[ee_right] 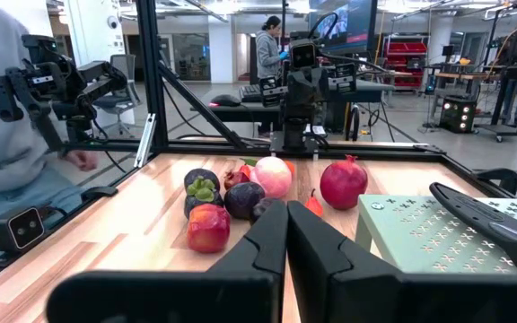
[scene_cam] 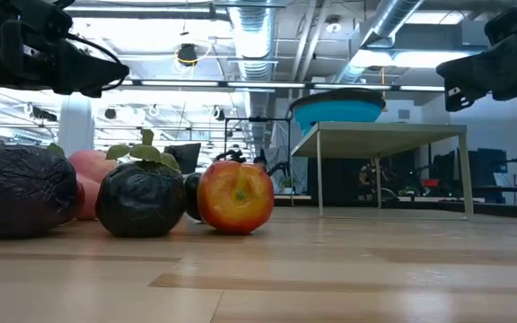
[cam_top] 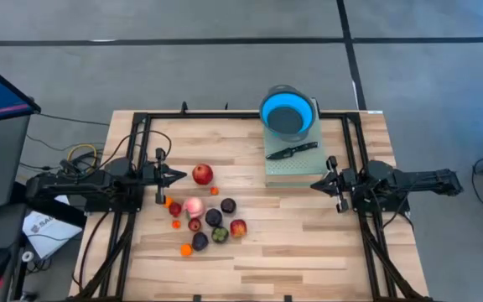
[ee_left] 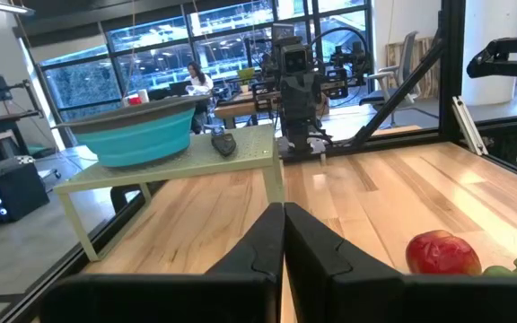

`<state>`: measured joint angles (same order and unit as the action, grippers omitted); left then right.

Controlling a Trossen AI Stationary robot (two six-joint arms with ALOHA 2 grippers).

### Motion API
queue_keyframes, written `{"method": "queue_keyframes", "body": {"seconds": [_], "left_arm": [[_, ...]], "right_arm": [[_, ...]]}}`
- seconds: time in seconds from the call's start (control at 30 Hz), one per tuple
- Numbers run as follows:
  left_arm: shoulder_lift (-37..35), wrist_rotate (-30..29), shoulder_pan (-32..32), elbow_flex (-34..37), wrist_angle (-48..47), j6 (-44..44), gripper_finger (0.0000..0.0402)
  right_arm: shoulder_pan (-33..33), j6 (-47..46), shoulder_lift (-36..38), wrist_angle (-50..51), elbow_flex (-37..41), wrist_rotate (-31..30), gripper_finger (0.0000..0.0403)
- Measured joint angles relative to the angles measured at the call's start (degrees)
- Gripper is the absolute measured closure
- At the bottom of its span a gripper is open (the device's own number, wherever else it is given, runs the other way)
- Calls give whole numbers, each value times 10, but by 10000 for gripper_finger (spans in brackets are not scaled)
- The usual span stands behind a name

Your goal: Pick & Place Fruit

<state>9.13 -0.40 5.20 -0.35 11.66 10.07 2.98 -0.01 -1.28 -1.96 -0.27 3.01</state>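
Fruit (cam_top: 204, 220) lies clustered between closed, empty left gripper (cam_top: 179, 176) and right gripper (cam_top: 315, 185).

A wooden table (cam_top: 309, 243) carries scattered fruit (cam_top: 204, 220) and a green stand (cam_top: 296, 168).

Two dark, matte-black six-joint robot arms are fitted, each built of boxy link housings joined by rounded joint casings. The left arm's black two-finger gripper (cam_top: 177, 176) and the right arm's black two-finger gripper (cam_top: 315, 185) each taper to a narrow point. In the wrist views the fingers (ee_left: 321, 247) are smooth, wedge-shaped black mouldings rising from a flat black crossbar. Thin black cables loop along the upper links in the low view.
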Motion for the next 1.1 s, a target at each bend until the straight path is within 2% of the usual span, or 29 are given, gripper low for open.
{"method": "queue_keyframes", "body": {"seconds": [0.77, 0.9, 0.97, 1.1], "left_arm": [[0, 0, 0, 0, 0, 0, 398], [0, 0, 0, 0, 0, 0, 398], [0, 0, 0, 0, 0, 0, 398], [0, 0, 0, 0, 0, 0, 398]], "right_arm": [[0, 2, 0, 0, 0, 0, 397], [-1, 52, 0, -21, 0, 0, 397], [2, 28, 0, -60, 0, 0, 397], [8, -112, 0, -169, 0, 0, 397]]}}
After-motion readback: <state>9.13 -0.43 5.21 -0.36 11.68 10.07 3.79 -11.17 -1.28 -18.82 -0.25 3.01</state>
